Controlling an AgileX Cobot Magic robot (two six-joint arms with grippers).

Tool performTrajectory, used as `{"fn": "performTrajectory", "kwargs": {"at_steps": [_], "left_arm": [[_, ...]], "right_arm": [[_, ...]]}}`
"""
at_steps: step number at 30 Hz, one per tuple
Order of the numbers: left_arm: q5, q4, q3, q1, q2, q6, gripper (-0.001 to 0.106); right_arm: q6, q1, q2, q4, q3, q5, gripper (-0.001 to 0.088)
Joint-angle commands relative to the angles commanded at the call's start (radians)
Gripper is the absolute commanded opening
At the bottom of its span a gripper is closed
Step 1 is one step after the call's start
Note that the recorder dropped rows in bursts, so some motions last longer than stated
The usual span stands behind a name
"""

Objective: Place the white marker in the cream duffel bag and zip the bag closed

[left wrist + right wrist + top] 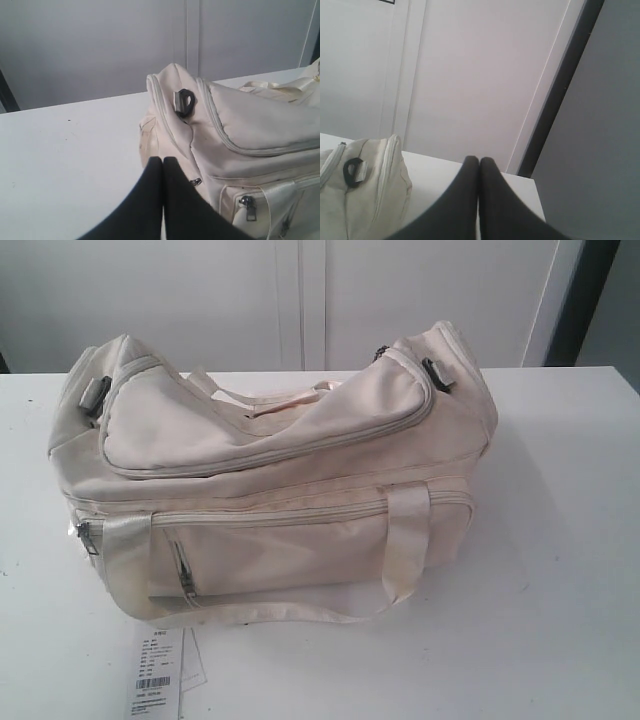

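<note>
The cream duffel bag (270,480) lies across the middle of the white table (560,570), its top zip flap lying flat and shut-looking. The white marker shows in no view. Neither arm appears in the exterior view. My left gripper (163,159) is shut with nothing between its black fingers, just off the bag's end (170,115) near a grey strap ring (184,102). My right gripper (479,159) is also shut and empty, held high and pointing level toward the table's far corner.
A white barcode paper tag (157,680) lies flat on the table in front of the bag. A front pocket zipper pull (248,207) and webbing handles (405,540) show on the bag. A white wall (300,300) stands behind the table.
</note>
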State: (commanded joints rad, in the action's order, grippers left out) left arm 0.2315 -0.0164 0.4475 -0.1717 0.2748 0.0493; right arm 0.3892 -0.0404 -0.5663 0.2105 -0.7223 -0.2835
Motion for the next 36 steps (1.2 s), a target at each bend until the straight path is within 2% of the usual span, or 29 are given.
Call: {"fn": "performTrajectory", "kwargs": {"at_steps": [16, 36], "left_arm": [[0.005, 0.000, -0.269, 0.000, -0.217, -0.002, 0.000], [0.005, 0.000, -0.427, 0.000, -0.275, -0.004, 0.000]], "right_arm": [[0.000, 0.000, 0.000, 0.002, 0.000, -0.001, 0.0000], [0.000, 0.000, 0.000, 0.002, 0.000, -0.002, 0.0000]]}}
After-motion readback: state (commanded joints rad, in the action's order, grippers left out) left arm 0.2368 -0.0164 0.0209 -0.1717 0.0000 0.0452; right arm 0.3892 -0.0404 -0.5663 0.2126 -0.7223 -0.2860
